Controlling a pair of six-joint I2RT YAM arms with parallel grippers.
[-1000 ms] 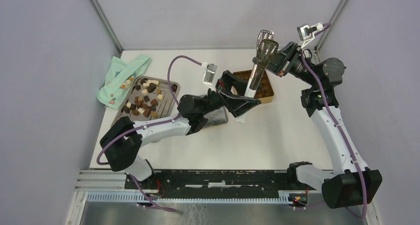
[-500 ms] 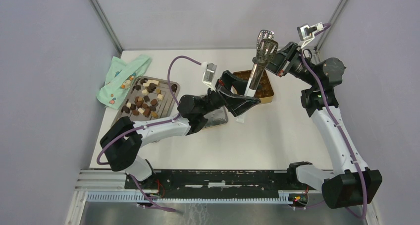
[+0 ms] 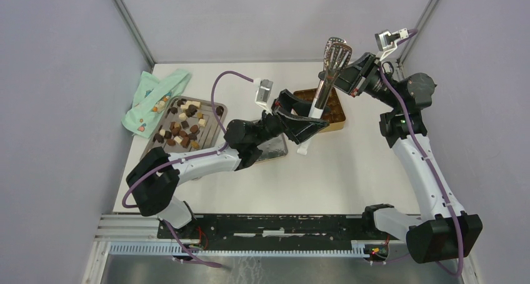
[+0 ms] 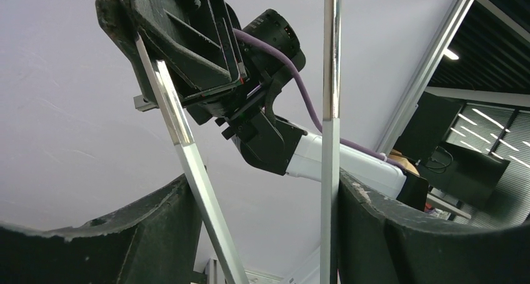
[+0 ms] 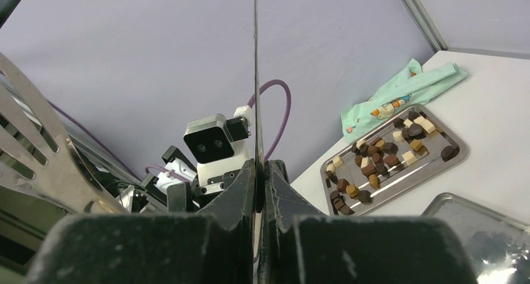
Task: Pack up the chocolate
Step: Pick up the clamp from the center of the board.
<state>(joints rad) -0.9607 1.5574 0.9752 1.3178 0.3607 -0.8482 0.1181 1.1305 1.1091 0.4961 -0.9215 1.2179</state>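
Note:
The chocolate chunks (image 3: 181, 124), dark, mid-brown and cream, lie loose on a steel tray (image 3: 211, 129) at the left; they also show in the right wrist view (image 5: 381, 159). The long metal tweezers (image 3: 322, 91) stand upright above the gold tin (image 3: 336, 114). My left gripper (image 3: 309, 122) grips their lower end, and both metal arms (image 4: 330, 77) sit between its fingers (image 4: 400, 234). My right gripper (image 3: 342, 77) is shut on one tweezer arm (image 5: 255, 77), seen edge-on, near the top. The other slotted head (image 5: 31, 127) stands free at the left.
A second shiny steel tray (image 3: 275, 147) lies under the left wrist and shows in the right wrist view (image 5: 487, 234). A mint-green printed bag (image 3: 153, 99) lies at the far left behind the chocolate tray. Frame posts stand at the back corners.
My right gripper has stayed in place near the top of the tweezers. The left gripper has barely turned. The chocolate has not moved.

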